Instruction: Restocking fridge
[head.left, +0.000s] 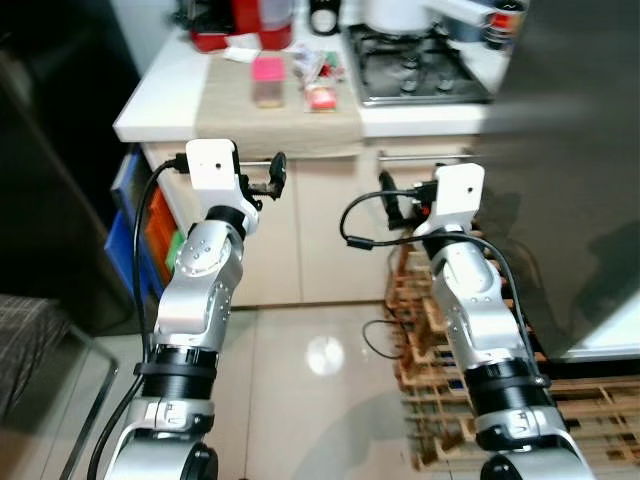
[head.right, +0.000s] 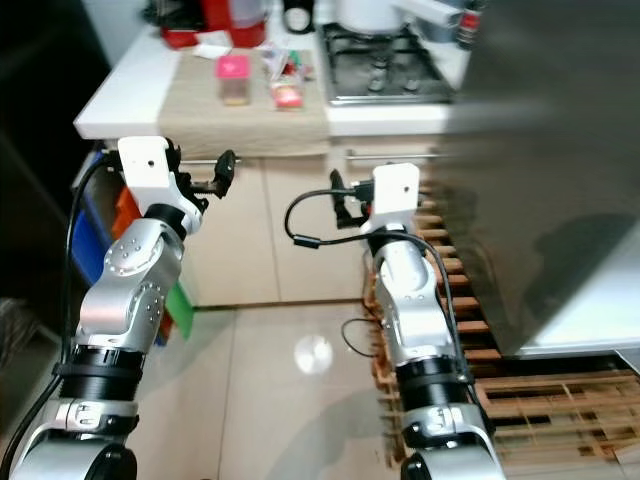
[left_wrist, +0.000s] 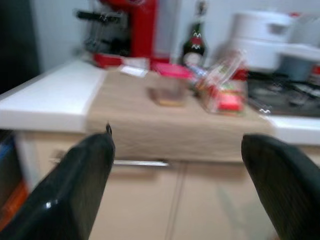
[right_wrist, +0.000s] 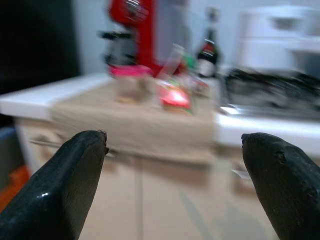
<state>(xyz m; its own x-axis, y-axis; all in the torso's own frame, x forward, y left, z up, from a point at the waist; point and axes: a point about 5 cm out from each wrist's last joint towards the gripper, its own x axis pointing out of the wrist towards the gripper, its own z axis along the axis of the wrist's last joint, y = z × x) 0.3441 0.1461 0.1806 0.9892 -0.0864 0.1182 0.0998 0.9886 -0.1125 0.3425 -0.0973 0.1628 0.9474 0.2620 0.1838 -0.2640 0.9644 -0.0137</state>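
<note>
I hold both arms raised before a kitchen tabletop (head.left: 170, 95). The left gripper (left_wrist: 175, 195) and right gripper (right_wrist: 172, 192) each have jaws spread wide, gripping nothing. On the far tabletop, a beige runner (head.left: 275, 115) carries a pink-lidded container (head.left: 267, 80) and a red packet (head.left: 321, 97), near a red coffee machine (left_wrist: 132, 30) and a dark bottle (left_wrist: 194, 45). The fridge's grey door (head.left: 570, 150) stands at right, beside the hob (head.left: 420, 70).
</note>
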